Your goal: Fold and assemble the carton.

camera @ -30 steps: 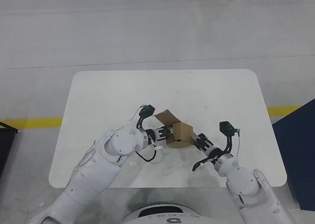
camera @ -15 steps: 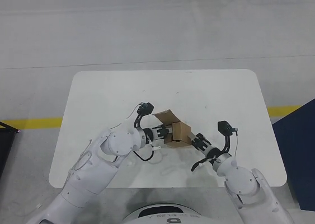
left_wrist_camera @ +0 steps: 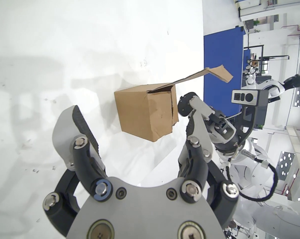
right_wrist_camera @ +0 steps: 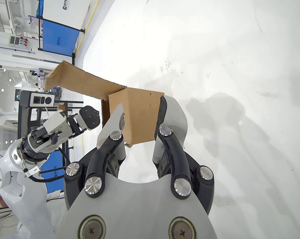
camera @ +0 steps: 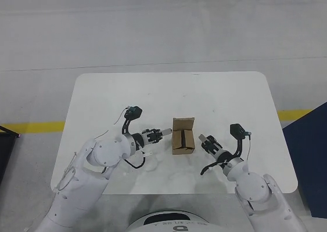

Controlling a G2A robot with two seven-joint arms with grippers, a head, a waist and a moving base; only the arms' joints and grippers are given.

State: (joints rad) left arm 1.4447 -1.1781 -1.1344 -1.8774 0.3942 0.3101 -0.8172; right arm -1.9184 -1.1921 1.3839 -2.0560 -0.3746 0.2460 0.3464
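Carton point(camera: 183, 139) squared up, lid not shut; est. past halfway.
Box body stands formed near centre of table point(camera: 239, 93), a bit toward 6 o'clock. Lid flap point(left_wrist_camera: 202, 74) w/ tuck tab sticks up open on its 12 o'clock side. L gripper point(camera: 161, 134) at carton's 9 o'clock, fingers apart, not touching. R gripper point(camera: 202, 139) at 3 o'clock, fingers apart astride near corner; contact unclear. Left to do: fold lid down, tuck tab. Bottom closure hidden.
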